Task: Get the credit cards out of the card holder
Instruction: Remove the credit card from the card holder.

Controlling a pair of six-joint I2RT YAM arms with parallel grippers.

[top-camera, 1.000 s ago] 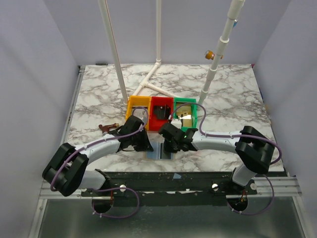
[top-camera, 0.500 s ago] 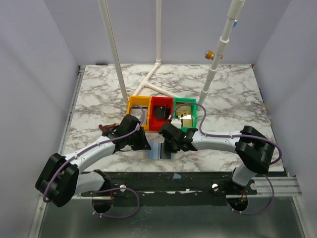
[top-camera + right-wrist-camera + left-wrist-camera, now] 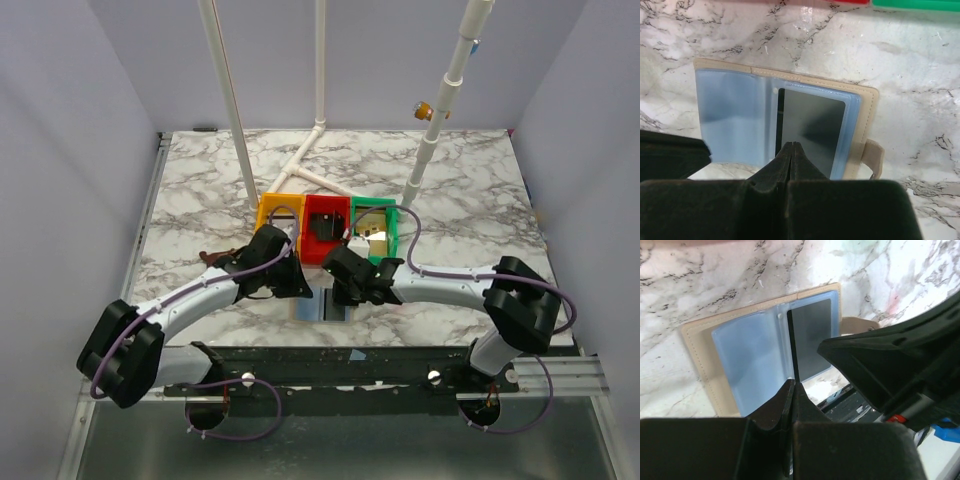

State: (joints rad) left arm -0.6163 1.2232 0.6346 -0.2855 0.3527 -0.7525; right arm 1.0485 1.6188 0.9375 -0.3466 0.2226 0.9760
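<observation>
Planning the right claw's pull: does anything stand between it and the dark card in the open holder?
No loose object does. The shut right claw is over the face of the dark card, but the card sits inside a clear sleeve of the card holder, which covers its face.

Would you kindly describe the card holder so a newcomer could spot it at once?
On the marble table, find the row of three coloured trays; the card holder lies open nearer than the red middle one, by the table's near edge. Unlike the trays, it is a flat tan folder with pale blue sleeves, one holding a dark card.
</observation>
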